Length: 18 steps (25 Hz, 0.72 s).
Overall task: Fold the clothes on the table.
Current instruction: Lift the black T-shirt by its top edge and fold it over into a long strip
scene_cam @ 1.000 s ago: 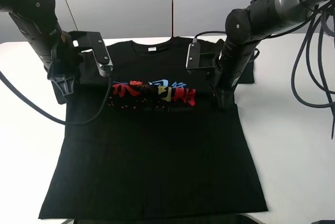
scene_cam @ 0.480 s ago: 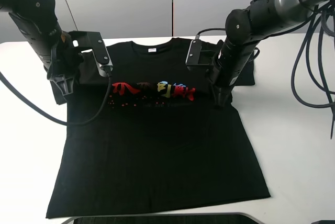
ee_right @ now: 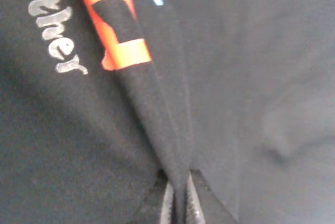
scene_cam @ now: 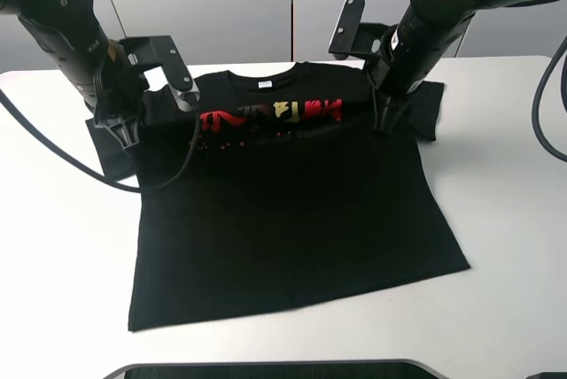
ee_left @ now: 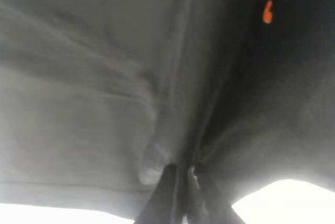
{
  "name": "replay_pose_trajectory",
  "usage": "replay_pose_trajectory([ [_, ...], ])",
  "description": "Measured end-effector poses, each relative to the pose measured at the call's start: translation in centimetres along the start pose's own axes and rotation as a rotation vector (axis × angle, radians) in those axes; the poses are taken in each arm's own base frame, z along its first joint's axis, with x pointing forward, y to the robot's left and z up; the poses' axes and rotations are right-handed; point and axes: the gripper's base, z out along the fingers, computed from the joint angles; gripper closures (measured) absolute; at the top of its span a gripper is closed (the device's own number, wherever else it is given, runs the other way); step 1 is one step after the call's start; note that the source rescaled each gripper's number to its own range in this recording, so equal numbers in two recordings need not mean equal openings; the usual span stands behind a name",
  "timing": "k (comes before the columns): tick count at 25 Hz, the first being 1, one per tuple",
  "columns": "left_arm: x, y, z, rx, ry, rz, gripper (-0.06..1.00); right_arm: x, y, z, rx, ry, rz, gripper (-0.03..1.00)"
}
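The black T-shirt lies chest-up on the white table, its printed characters bunched into a raised fold across the chest. My left gripper is shut on a pinch of shirt fabric near the left armpit; the left wrist view shows the cloth gathered between the fingers. My right gripper is shut on a pinch near the right armpit; the right wrist view shows a ridge of fabric with red print held between the fingertips.
Bare white tabletop lies on both sides of the shirt. A dark screen edge shows at the front of the table. Cables hang at the far right. A grey wall stands behind the table.
Both grippers have moved toward the back of the table, dragging the shirt with them. The hem has slid away from the front edge, and the chest print has crumpled into a narrower fold.
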Motion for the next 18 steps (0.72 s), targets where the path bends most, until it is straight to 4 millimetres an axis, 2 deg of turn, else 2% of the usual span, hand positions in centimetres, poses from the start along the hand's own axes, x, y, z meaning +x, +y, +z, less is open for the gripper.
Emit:
replay_pose_trajectory([
  [8, -3.2, 3.1, -3.1, -0.119, -0.157, -0.047, 0.94, 0.4, -2.3, -1.6, 0.231, 0.034, 0.041, 0.97],
  [18, -5.4, 6.0, -6.5, -0.274, -0.268, -0.041, 0.94, -2.1, -7.0, -5.5, 0.451, -0.08, 0.074, 0.97],
])
